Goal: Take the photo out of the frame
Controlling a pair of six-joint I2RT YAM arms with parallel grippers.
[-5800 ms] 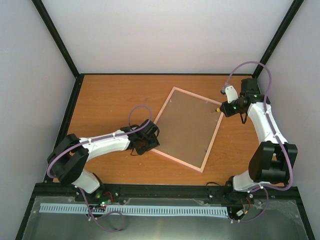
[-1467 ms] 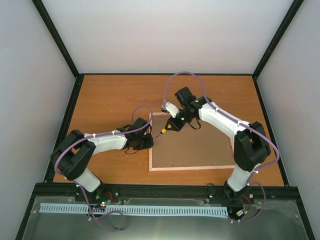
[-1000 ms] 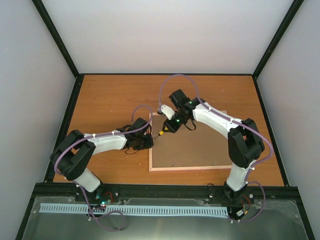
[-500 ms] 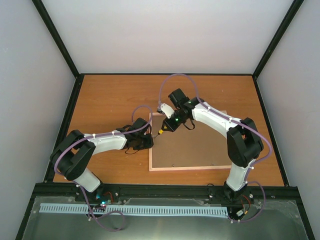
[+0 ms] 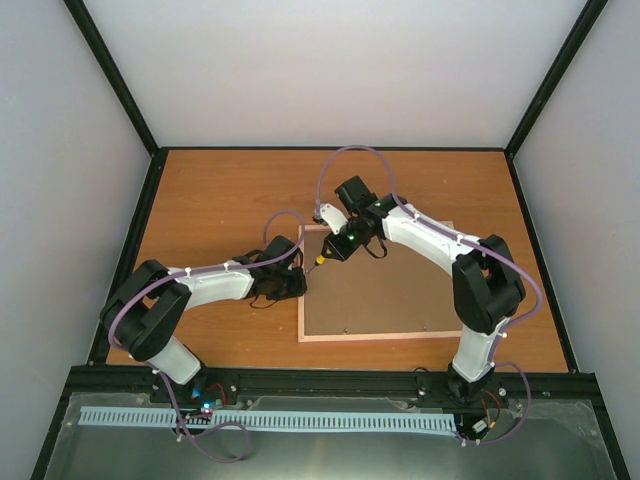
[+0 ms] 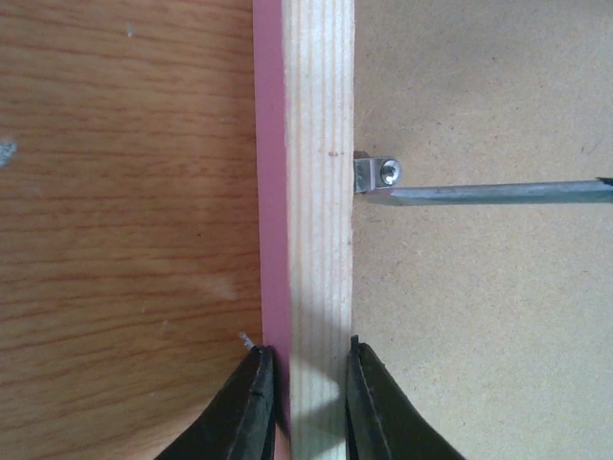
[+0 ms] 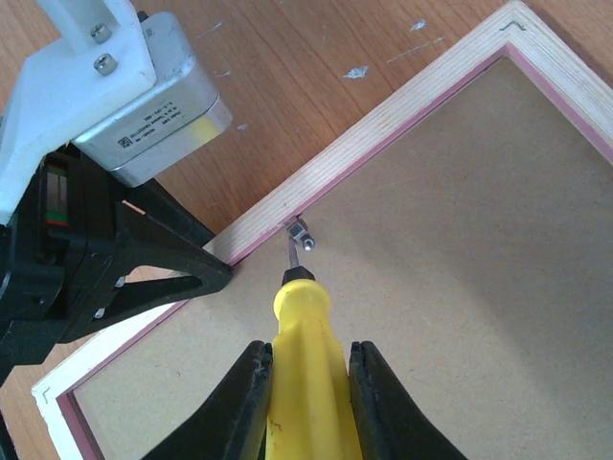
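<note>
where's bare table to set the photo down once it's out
Widest bare table: the far-left corner, between back wall and left arm. A narrower strip lies behind the frame toward the far-right corner. Crowded: the frame's left edge, where the left gripper clamps it and the screwdriver in the right gripper meets a clip.

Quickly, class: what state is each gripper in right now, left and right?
Left gripper: closed on the edge of the frame.
Right gripper: closed, holding the yellow screwdriver.
</note>
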